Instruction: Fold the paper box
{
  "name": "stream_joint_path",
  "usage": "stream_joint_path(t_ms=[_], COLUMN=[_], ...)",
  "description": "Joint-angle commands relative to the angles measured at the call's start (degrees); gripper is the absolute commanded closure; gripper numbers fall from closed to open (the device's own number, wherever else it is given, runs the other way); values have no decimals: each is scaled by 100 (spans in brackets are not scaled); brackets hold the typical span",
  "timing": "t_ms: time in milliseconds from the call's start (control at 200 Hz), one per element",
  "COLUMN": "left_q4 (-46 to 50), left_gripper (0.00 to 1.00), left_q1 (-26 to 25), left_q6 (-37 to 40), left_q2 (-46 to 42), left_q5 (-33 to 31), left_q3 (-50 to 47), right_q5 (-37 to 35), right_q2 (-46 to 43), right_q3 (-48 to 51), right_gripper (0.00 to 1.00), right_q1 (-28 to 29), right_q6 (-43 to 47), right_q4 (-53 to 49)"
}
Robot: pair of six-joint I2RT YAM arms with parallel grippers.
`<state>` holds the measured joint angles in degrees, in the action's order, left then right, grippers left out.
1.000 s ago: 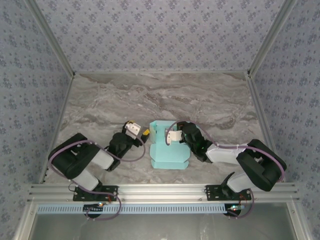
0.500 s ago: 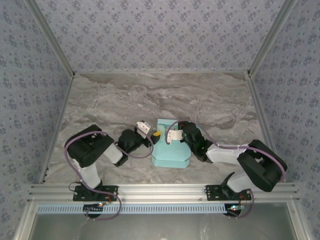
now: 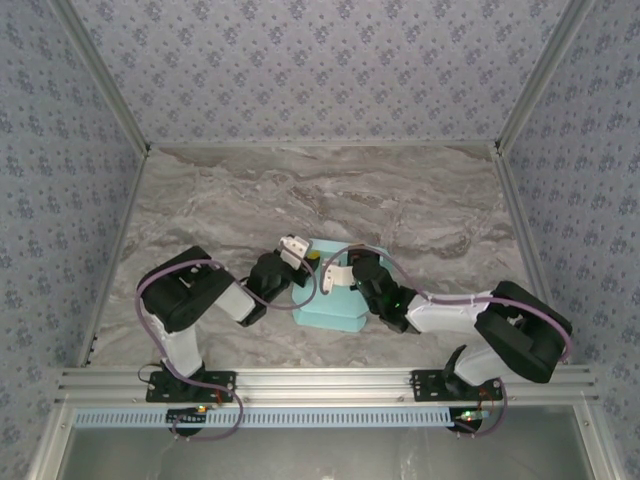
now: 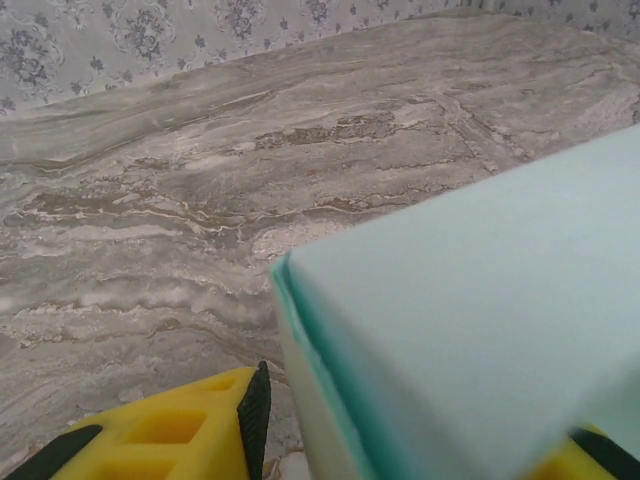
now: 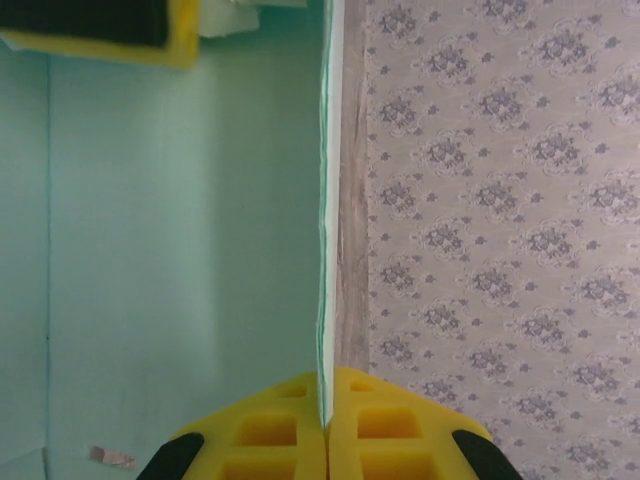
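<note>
The pale aqua paper box [image 3: 332,310] lies partly folded on the marble table between the two arms, and it looms large at the right of the left wrist view [image 4: 470,300]. My left gripper [image 3: 304,264] straddles its left upright wall [image 4: 420,430]. A gap shows between the yellow left finger [image 4: 170,440] and the card, so the jaws are open. My right gripper [image 3: 336,276] is shut on the thin edge of a raised flap [image 5: 323,250], the card pinched between the yellow fingertips [image 5: 327,425]. The left gripper's yellow finger [image 5: 100,30] shows beyond the flap.
The marble tabletop [image 3: 320,190] stretches back to patterned walls [image 3: 320,60] on three sides. An aluminium rail [image 3: 320,385] runs along the near edge by the arm bases. A small scrap of tape [image 5: 110,457] lies on the box's inner face.
My left gripper has swung right, up to the box's left wall, and its jaws have narrowed around it. The right gripper has shifted slightly left, still pinching the flap.
</note>
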<state>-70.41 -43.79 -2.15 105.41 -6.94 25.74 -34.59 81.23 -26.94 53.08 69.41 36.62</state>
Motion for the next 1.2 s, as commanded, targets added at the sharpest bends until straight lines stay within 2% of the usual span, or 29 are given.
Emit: stream_joint_path(t_ms=[0, 200, 330, 530, 605, 710, 820, 894, 989, 1049, 1099, 1139, 1194], left_q4=[-336, -577, -925, -1019, -1026, -1018, -985, -1030, -1027, -1027, -1027, -1027, -1027], left_gripper=[61, 62, 57, 57, 64, 78, 100, 100, 100, 100, 100, 100, 100], left_q1=[22, 23, 22, 21, 20, 28, 25, 23, 22, 24, 30, 31, 41], left_q6=[73, -12, -75, -70, -13, 33, 65, 151, 377, 494, 580, 643, 725], left_q2=[188, 363, 481, 361, 283, 193, 182, 242, 298, 318, 331, 340, 362], left_q5=[-305, -479, -698, -818, -835, -849, -748, -698, -540, -352, -151, 14, 238], left_q3=[33, -43, -146, -253, -257, -238, -184, -168, -109, -66, -19, 22, 69], right_q5=[-331, -605, -876, -1106, -1161, -1239, -1244, -1143, -559, 245, 1039, 1727, 2718], right_q2=[182, 762, 1139, 1207, 1130, 1104, 1052, 900, 218, -456, -986, -1357, -1814], right_q3=[24, -17, -64, -218, -294, -364, -391, -435, -613, -771, -927, -1097, -1374], right_gripper=[100, 100, 100, 99, 99, 98, 95, 87, 78, 66, 63, 55, 50], right_q1=[133, 245, 352, 463, 504, 544, 583, 627, 633, 511, 327, 140, -207], right_q6=[24, 336, 416, 285, 207, 107, -44, -268, -965, -1565, -1949, -2219, -2616], right_q4=[214, 508, 838, 727, 556, 436, 266, -56, -1386, -2365, -3146, -3778, -4642])
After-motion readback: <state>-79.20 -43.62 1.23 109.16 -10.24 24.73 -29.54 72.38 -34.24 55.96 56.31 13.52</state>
